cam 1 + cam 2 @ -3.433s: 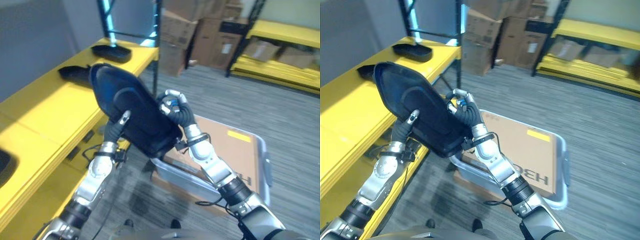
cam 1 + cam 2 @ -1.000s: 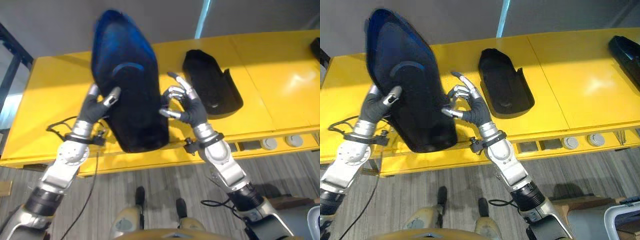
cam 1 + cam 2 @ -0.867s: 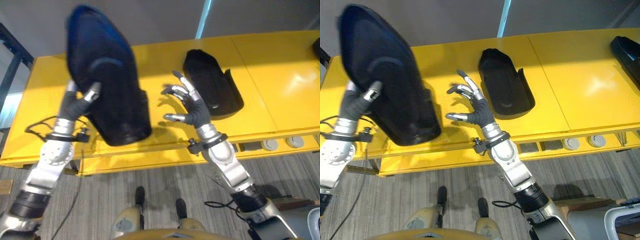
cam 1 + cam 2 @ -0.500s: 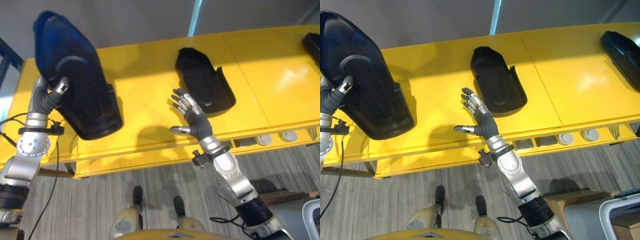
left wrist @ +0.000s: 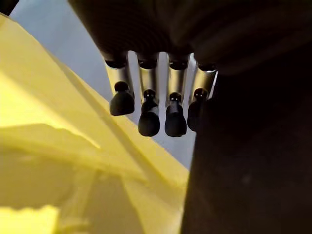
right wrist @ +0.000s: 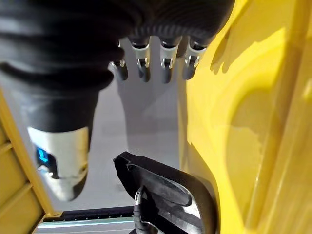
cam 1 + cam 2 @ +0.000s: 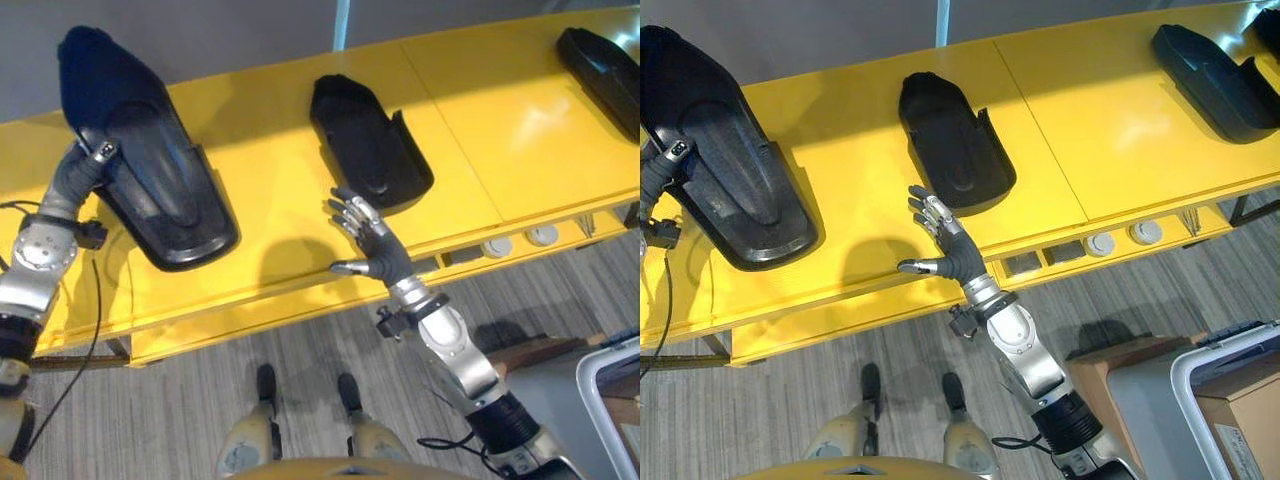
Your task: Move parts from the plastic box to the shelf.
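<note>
A large black moulded part (image 7: 150, 170) is held tilted over the yellow shelf (image 7: 280, 200) at its left end. My left hand (image 7: 72, 178) grips the part's left edge, thumb on top; in the left wrist view its fingers (image 5: 148, 117) curl beside the dark part (image 5: 253, 170). My right hand (image 7: 380, 258) hovers open over the shelf's front edge, between the large part and a smaller black part (image 7: 370, 150), touching neither. Its straight fingers (image 6: 165, 68) show in the right wrist view. The plastic box (image 7: 1230, 370) stands on the floor at the lower right.
A third black part (image 7: 1205, 65) lies at the shelf's right end. Bare yellow surface separates the parts. Cardboard (image 7: 1240, 430) sits inside the box. Round fittings (image 7: 515, 240) line the shelf's front face. Grey carpet (image 7: 300, 340) lies below.
The large part was carried from the box and swung left, and is still being lowered to the shelf. My right hand let go of it and drew back toward the shelf's front edge.
</note>
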Motion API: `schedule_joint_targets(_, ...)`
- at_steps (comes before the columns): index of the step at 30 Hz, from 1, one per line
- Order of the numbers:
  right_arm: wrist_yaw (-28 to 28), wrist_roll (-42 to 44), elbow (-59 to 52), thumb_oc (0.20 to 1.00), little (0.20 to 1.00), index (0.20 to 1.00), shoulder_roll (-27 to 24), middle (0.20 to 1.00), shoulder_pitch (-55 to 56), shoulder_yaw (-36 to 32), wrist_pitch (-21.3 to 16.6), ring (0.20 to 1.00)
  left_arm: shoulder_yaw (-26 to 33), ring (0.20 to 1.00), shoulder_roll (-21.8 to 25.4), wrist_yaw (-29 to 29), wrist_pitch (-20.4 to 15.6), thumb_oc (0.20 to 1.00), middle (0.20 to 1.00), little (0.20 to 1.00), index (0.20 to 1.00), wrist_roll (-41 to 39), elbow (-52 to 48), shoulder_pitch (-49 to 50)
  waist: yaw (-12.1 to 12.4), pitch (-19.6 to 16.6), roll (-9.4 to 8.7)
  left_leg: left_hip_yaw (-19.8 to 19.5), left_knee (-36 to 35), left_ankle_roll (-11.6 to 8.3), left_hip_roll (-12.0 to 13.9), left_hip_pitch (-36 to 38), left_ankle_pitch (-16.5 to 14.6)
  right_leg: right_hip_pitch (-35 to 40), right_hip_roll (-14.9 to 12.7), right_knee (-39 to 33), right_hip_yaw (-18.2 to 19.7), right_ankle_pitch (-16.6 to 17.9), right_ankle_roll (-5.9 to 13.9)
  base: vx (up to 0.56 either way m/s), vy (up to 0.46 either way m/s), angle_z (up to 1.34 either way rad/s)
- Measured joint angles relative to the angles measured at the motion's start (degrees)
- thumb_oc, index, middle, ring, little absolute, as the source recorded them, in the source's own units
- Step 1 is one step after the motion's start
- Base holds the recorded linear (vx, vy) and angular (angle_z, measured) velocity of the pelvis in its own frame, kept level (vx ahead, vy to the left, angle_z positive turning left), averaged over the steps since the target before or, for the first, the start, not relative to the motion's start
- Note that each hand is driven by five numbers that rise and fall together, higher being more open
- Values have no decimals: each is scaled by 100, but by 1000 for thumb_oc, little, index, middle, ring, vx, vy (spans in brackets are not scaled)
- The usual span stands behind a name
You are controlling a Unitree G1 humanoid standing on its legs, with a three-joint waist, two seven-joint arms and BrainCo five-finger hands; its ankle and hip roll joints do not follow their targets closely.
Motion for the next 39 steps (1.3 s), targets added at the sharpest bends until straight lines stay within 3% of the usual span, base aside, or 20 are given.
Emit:
schedule_joint_targets(3,8,0,67,1000,1000,1000,2,1000,-35,-1,-14,1000,-51,200,80,-136,55,200,200,200,200,-4,37,-72,-16,1,-1,9,0,0,16,1,0,-4,-1,0,6,0,0,-2,7,-1)
schedule_joint_targets(6,22,0,129,1000,1000,1000,9,1000,-18,13,-14,1000,-324,200,570,-330,114,200,200,200,200,44,-129,-103,-18,22,-37,44,-1,-1,34,1,-1,-27,14,-1,41,4,-4,-1,7,-6)
schedule_joint_targets(8,118,0,130,1000,1000,1000,10,1000,-3,-7,-15,1000,-750,200,1035,-475,309,200,200,200,200,724,-184,-480,-8,22,-37,64,-1,-2,40,7,-1,-27,16,-1,54,3,-4,1,0,-2)
schedule_joint_targets(14,156,1,130,1000,1000,1000,19,1000,120,-49,-15,1000,-919,200,1295,-607,405,200,200,200,200,1316,-396,-524,0,28,-31,129,-1,-3,36,50,-1,-18,10,-1,105,8,-2,-2,4,-4)
schedule_joint_targets(24,196,0,141,1000,1000,1000,13,1000,318,-181,-17,1000,-1059,200,1238,-475,658,200,200,200,200,2242,-389,-649,50,70,-31,159,-1,-23,66,88,-13,7,35,0,117,9,0,-2,-1,-1)
schedule_joint_targets(27,189,1,142,1000,1000,1000,9,1000,445,-440,-17,1000,-224,200,1108,-158,713,200,200,200,200,2429,-709,-28,109,99,-29,156,-1,-28,63,89,-17,11,31,0,112,11,-4,0,0,0)
schedule_joint_targets(31,185,0,147,1000,1000,1000,2,1000,461,-522,-16,1000,63,200,947,105,825,200,200,200,200,2511,-751,184,184,104,-29,146,0,-31,69,94,-20,20,38,0,101,9,-1,0,0,0)
schedule_joint_targets(32,183,0,141,1000,1000,1000,1,1000,476,-571,-16,1000,1167,200,355,362,868,200,200,200,200,2604,-1036,916,181,107,-27,146,-1,-35,59,101,-23,31,29,0,100,4,6,0,0,0)
schedule_joint_targets(33,178,1,142,1000,1000,1000,0,1000,484,-594,-15,1000,1624,200,70,506,860,200,200,200,200,2604,-1171,1276,164,108,-29,146,-1,-36,58,102,-24,32,29,0,100,4,6,0,0,0)
schedule_joint_targets(35,162,1,143,1000,1000,1000,-2,1000,486,-680,-9,1000,2059,200,-348,756,968,200,200,200,200,2769,-1270,1762,175,117,-35,131,-1,-36,71,105,-25,40,37,-2,83,4,5,5,-3,4)
schedule_joint_targets(39,98,-2,143,1000,1000,1000,4,1000,470,-760,-5,1000,2321,200,-856,1042,1169,200,200,200,200,3069,-1360,2195,285,135,-56,107,-2,-47,78,103,-33,47,41,-2,58,-20,39,2,-1,2)
